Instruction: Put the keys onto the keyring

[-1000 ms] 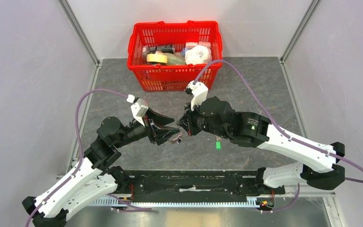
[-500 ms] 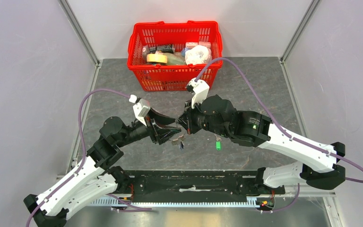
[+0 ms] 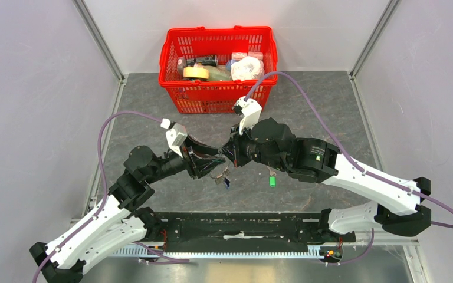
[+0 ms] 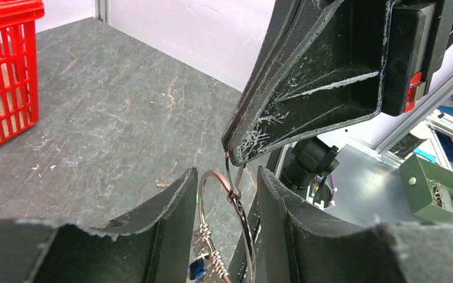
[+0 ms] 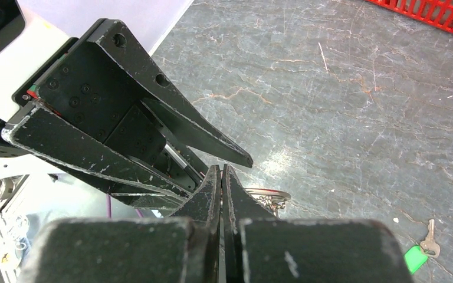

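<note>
The keyring (image 4: 211,177) is a thin silvery ring held in the air between my left gripper's (image 4: 227,172) fingers, which are part open around it. Small silvery keys and the blue-headed key (image 4: 196,270) hang from it. My right gripper (image 4: 236,154) is shut, its tip pinching a thin wire loop on the ring's top. In the top view the two grippers, left (image 3: 217,160) and right (image 3: 227,152), meet tip to tip with the keyring (image 3: 223,175) dangling below. The green-headed key (image 3: 272,180) lies on the table under the right arm; it also shows in the right wrist view (image 5: 416,257).
A red basket (image 3: 180,97) with tape and bottles stands at the table's back. Grey stone-look table top (image 3: 318,106). Metal frame posts stand at the back corners.
Both grippers have stayed in nearly the same place. The keys hanging from the ring have swung a little. The green key has not moved.
</note>
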Robot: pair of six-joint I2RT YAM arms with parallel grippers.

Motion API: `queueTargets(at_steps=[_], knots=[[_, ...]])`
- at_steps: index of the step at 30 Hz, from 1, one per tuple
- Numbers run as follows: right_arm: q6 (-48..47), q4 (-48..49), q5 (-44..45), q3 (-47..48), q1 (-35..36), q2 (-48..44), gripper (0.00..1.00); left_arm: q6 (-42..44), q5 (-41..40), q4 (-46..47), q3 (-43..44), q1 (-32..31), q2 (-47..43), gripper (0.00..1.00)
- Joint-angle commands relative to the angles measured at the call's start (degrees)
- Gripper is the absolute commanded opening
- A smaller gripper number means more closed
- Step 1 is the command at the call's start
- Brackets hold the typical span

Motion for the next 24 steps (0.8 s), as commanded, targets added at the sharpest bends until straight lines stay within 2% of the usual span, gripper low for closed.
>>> queueTargets(at_steps=[1, 24], knots=[[0.82, 3.98, 0.14, 3.0, 0.2, -1.49, 0.0, 2.35, 0.82, 2.74, 0.3, -0.06, -0.02, 0.48], [1.14, 5.3, -1.47, 2.14, 0.2, -2.42, 0.0, 2.7, -0.06, 2.04, 0.53, -0.06, -0.11, 0.37]])
